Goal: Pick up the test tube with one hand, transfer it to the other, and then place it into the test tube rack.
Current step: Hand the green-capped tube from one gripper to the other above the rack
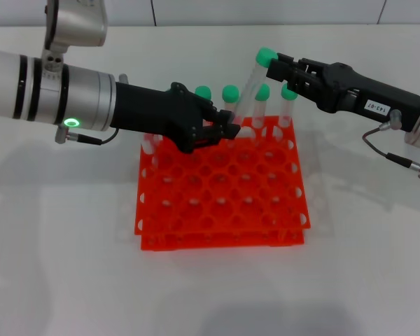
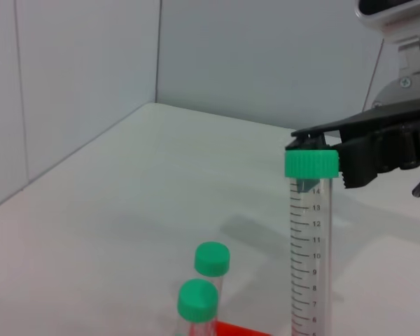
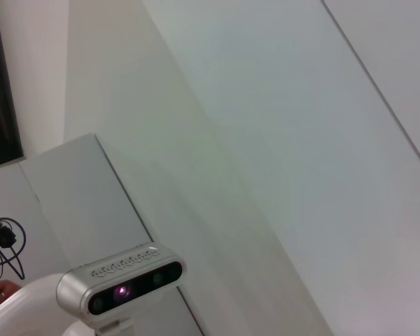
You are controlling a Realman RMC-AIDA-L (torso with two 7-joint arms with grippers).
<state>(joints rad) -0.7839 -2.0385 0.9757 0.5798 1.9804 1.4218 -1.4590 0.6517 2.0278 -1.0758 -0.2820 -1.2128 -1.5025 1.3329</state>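
Handover underway at upper centre: my left gripper (image 1: 227, 130) clamps the test tube (image 1: 250, 87) low, my right gripper (image 1: 278, 68) pinches its cap. Release and placing into the rack (image 1: 220, 203) remain.

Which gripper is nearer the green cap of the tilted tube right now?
Right. The right gripper is at the tilted tube's green cap, jaws around it. The left gripper is lower down, at the tube's bottom end by the orange rack.
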